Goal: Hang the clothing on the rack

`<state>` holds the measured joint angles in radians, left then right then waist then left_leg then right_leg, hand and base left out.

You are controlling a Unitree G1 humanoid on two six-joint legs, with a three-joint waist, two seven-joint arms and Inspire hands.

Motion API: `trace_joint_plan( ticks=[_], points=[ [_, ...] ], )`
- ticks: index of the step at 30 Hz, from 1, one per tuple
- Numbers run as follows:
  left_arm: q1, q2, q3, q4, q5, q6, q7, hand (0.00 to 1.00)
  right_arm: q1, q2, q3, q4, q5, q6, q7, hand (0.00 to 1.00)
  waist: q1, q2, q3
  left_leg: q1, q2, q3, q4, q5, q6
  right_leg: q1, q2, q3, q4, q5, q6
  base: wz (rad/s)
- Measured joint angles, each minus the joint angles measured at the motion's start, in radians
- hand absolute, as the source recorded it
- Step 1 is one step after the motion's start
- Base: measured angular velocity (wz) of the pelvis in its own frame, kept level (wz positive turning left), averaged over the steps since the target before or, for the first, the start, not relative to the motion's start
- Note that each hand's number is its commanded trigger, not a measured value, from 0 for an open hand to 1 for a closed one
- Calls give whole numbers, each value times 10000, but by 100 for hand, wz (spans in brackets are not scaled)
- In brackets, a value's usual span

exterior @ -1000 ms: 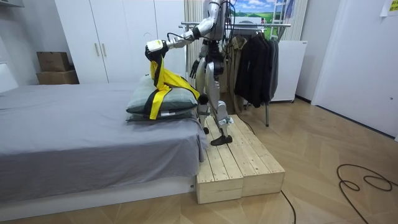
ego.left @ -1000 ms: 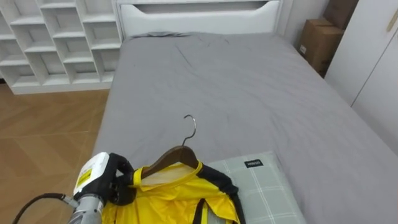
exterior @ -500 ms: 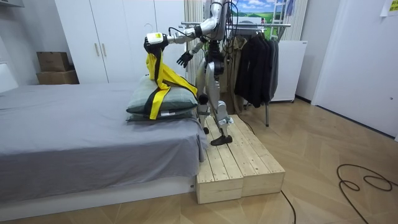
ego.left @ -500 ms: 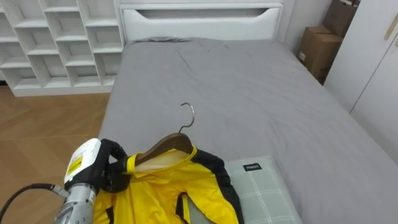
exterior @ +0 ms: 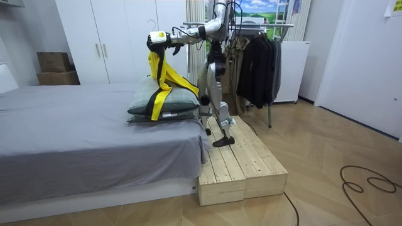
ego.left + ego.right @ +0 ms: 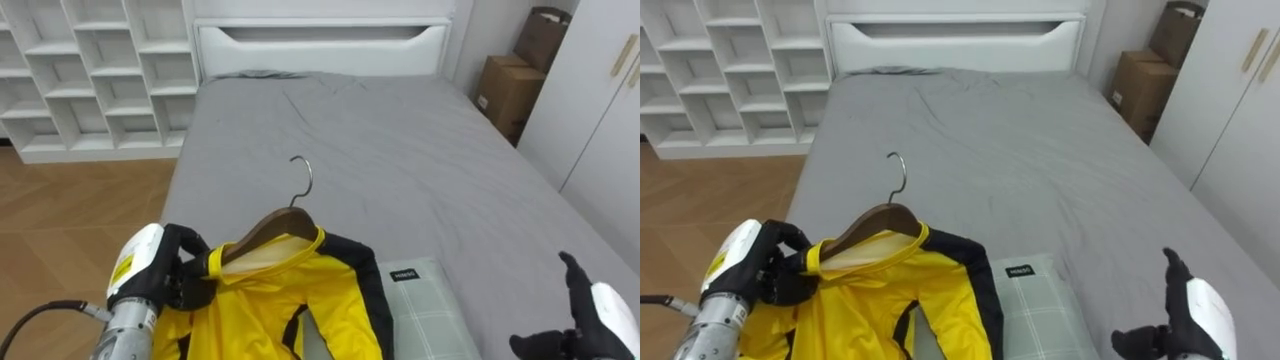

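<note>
Risen since before: right hand [image 6: 595, 316], fingers loosely spread, empty, right of checked grey-green pillow [image 6: 430, 312]; left hand [image 6: 176, 276] clamps brown wooden hanger [image 6: 265, 232] left of pillow. Its yellow-and-black jacket [image 6: 262, 306] likely light, limp: hold hanger, not cloth.

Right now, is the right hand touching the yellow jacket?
Apart. The left eye view shows the right hand open at lower right, with the checked pillow lying between it and the yellow jacket, which the left hand grips at the shoulder.
</note>
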<state>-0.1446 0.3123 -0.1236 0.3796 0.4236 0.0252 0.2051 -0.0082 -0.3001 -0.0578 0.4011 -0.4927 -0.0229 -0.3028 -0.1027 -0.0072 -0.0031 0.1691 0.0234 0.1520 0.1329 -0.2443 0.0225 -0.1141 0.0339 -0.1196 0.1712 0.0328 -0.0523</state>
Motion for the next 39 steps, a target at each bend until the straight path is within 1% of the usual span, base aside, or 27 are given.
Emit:
trace_joint_plan(
  ticks=[3, 7, 11, 16, 20, 22, 24, 25, 27, 28, 31, 32, 39],
  points=[
    [0, -3, -6, -109, -3, 0, 0, 100, -8, -28, 27, -699, -556, -1, 31, 0, 9, -1, 0, 2, 1, 21, 1, -1, -1, 2, 2, 11, 3, 12, -17, 0],
    [-1, -46, -7, -238, 7, 0, 0, 100, -44, -84, 193, -1380, -578, 8, 340, 0, 25, 3, 1, 5, 1, 95, 33, 0, -2, -30, 6, 59, 26, 30, -35, -4],
    [-1, -62, -105, -244, 6, 0, 0, 100, -172, -123, 382, -1435, -578, 6, 497, 0, 26, 8, 4, 8, 1, 94, 39, 0, -2, -33, 3, 51, 41, 30, -37, 0],
    [-2, -127, -115, -245, 33, -1, -40, 100, -355, -124, 393, -1432, -529, 8, 889, 0, 88, 11, 13, -12, -3, 110, -16, -12, -16, -100, 6, 81, 127, -8, -33, 0],
    [-25, -145, -109, -260, 32, 0, -376, 100, -582, -124, 445, -1477, 15, 37, 1419, 0, 140, -34, 29, -12, 5, 109, -12, -12, -19, -117, 12, 87, 161, -39, -47, 0],
    [-26, -147, -116, -305, 51, 0, -464, 100, -605, -120, 615, -1602, 236, 106, 1663, 0, 214, -94, 62, -12, 8, 104, 2, -11, -20, -117, 17, 88, 165, -50, -55, 0],
    [-26, -146, -116, -495, 131, 0, -629, 100, -618, -120, 801, -1804, 341, 123, 2116, 0, 287, -199, 120, -22, 8, 98, 2, -11, -21, -123, 22, 91, 155, -56, -46, 0],
    [-25, -146, -116, -553, 180, 0, -663, 100, -637, -120, 806, -1847, 352, 123, 2228, 0, 304, -216, 125, -25, 6, 99, 1, -11, -21, -124, 21, 92, 153, -55, -46, 0],
    [-25, -128, -82, -822, 239, 0, -702, 100, -895, -129, 830, -1869, 622, 135, 2678, 0, 390, -261, 118, -54, 6, 104, -16, -14, -22, -145, 14, 80, 142, -50, -45, 0],
    [-27, -128, -65, -978, 283, -19, -702, 100, -991, -173, 827, -1931, 705, 135, 2917, 0, 409, -306, 95, -91, 10, 104, -14, -14, -22, -176, 13, 67, 141, -43, -54, 0],
    [-27, -148, -81, -1158, 353, -72, -702, 100, -1129, -260, 843, -2089, 1031, 115, 3406, 0, 558, -356, 78, -80, 32, 97, 29, -11, -27, -176, 19, 35, 144, -36, -68, 0],
    [-26, -154, -84, -1158, 439, -127, -716, 100, -1244, -259, 902, -2090, 1123, 100, 3616, 0, 584, -362, 75, -77, 36, 104, 46, -9, -29, -175, 19, 34, 145, -37, -69, -4],
    [-64, -178, -190, -1155, 499, -151, -1018, 100, -1805, -221, 1627, -1981, 1695, 11, 4691, 0, 652, -389, 90, -30, 22, 103, 118, -7, -24, -86, 6, 64, 106, -67, -27, 0]
  ],
)
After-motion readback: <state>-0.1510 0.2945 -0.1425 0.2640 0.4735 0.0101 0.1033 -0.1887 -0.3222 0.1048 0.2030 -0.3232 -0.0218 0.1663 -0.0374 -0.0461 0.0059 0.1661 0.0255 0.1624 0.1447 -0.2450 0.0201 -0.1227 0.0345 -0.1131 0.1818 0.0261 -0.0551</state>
